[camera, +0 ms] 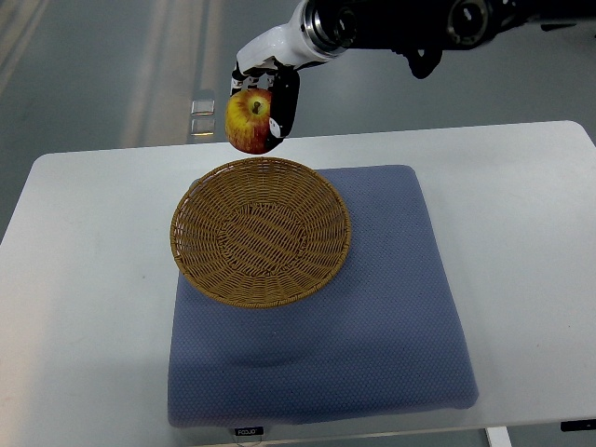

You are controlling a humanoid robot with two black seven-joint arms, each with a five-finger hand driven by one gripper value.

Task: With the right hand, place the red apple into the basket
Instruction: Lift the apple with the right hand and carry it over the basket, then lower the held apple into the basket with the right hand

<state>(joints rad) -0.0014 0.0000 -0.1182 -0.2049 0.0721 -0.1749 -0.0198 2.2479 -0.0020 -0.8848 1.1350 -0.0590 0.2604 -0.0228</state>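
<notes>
The right hand (265,93) grasps the apple (249,121), fingers (283,110) wrapped around its right side, stem end facing the camera. The arm (391,23) comes in from the upper right. The apple, red with yellow patches, hangs above the table's (84,279) far edge, just beyond the basket's (261,231) far rim. The woven basket sits empty on the upper left part of a blue mat (372,326), overhanging its left edge.
</notes>
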